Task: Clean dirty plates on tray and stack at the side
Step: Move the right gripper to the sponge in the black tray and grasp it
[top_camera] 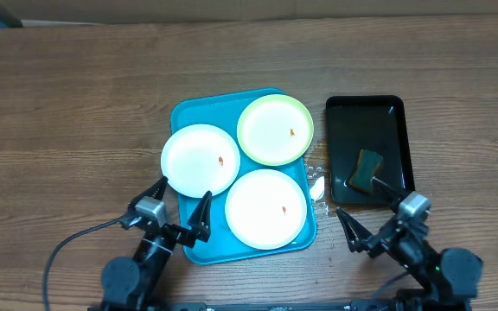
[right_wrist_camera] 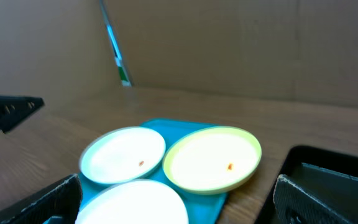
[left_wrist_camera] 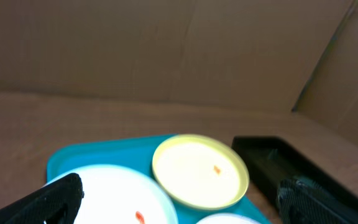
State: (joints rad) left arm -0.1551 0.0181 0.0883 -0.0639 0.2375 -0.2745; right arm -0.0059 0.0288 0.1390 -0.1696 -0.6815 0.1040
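Three plates lie on the turquoise tray point(top_camera: 185, 116): a white plate point(top_camera: 201, 160) at the left, a pale lime-green plate point(top_camera: 275, 130) at the back right, and a white plate point(top_camera: 265, 208) at the front. Each has a small orange-red speck. My left gripper point(top_camera: 178, 210) is open and empty at the tray's front left corner. My right gripper point(top_camera: 370, 218) is open and empty in front of the black tray. The left wrist view shows the green plate point(left_wrist_camera: 199, 171) and the left white plate point(left_wrist_camera: 114, 193). The right wrist view shows all three plates, the green one point(right_wrist_camera: 212, 159) nearest the black tray.
A smaller black tray point(top_camera: 366, 149) stands right of the turquoise tray and holds a green and yellow sponge point(top_camera: 367, 170). Small water drops point(top_camera: 318, 183) lie on the wood between the trays. Cardboard walls point(left_wrist_camera: 166, 50) stand behind the table.
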